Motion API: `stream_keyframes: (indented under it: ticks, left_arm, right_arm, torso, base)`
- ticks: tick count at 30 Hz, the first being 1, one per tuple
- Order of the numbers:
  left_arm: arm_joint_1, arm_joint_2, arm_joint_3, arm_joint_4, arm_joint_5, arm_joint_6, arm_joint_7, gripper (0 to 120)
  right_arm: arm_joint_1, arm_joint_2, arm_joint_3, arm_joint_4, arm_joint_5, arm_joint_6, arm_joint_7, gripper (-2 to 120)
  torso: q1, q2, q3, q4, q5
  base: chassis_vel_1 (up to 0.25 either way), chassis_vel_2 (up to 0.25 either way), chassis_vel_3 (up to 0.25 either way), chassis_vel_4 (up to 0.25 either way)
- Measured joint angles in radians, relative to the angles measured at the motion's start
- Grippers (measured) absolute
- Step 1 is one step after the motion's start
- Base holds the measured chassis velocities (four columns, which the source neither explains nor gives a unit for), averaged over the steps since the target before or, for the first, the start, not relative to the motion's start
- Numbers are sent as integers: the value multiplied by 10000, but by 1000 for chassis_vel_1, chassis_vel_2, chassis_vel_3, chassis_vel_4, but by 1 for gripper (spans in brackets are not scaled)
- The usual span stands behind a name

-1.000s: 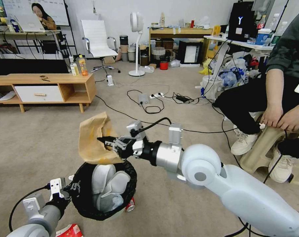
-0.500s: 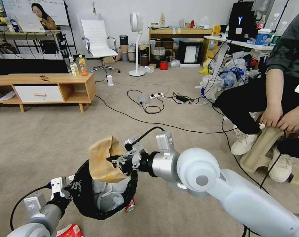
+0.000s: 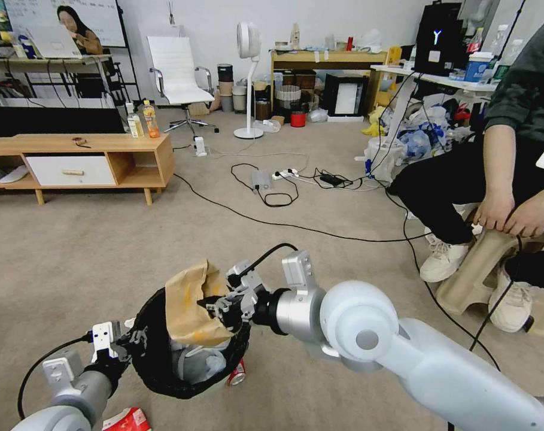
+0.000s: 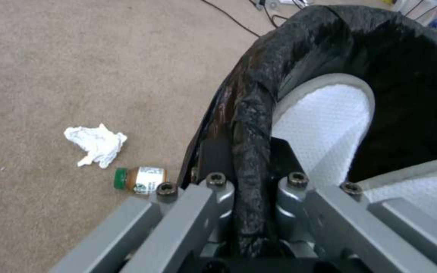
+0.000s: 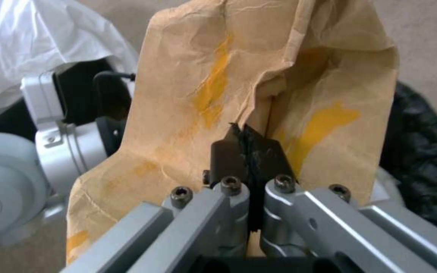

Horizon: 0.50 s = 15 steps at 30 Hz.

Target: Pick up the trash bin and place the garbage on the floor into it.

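— While the left gripper (image 4: 251, 212) is holding the trash bin (image 3: 158, 365) up, what is sitting inside?
— White slippers (image 4: 324, 125), inside the black liner. Its jaws are clamping tight on the bin's rim.
— And the right gripper (image 5: 251, 151)?
— Jaws are pinching shut on the brown paper bag (image 3: 191, 302), which is hanging partly inside the bin's mouth.
— Anything lying around?
— A red can (image 3: 237, 374) beside the bin, a red-white wrapper (image 3: 127, 420), a tissue (image 4: 96, 145) and a green-capped bottle (image 4: 140, 179) on the floor (image 3: 74, 251).
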Motion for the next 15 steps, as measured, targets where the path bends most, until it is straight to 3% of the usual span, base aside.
stream_keyframes:
  ticks: [8, 11, 13, 15]
  left_arm:
    - [-47, -24, -4, -4, -2, -1, 0, 4]
    - [-68, -29, -2, -4, -2, -2, 0, 4]
    - [-99, -48, 5, -4, -1, -1, -4, 4]
    - [-103, -49, 5, -2, 0, -2, -6, 4]
  right_arm:
    - [-11, 32, -296, 29, 30, 21, 87, 30]
    - [-14, 41, -341, 32, 33, 23, 121, 35]
    - [-35, 62, -397, 42, 76, 27, 200, 48]
    - [-36, 66, -410, 46, 108, 29, 228, 51]
  torso:
    - [0, 0, 0, 0, 0]
    - [0, 0, 0, 0, 0]
    - [0, 0, 0, 0, 0]
    - [0, 0, 0, 0, 0]
  base:
    - [0, 0, 0, 0]
    - [0, 0, 0, 0]
    - [0, 0, 0, 0]
    - [0, 0, 0, 0]
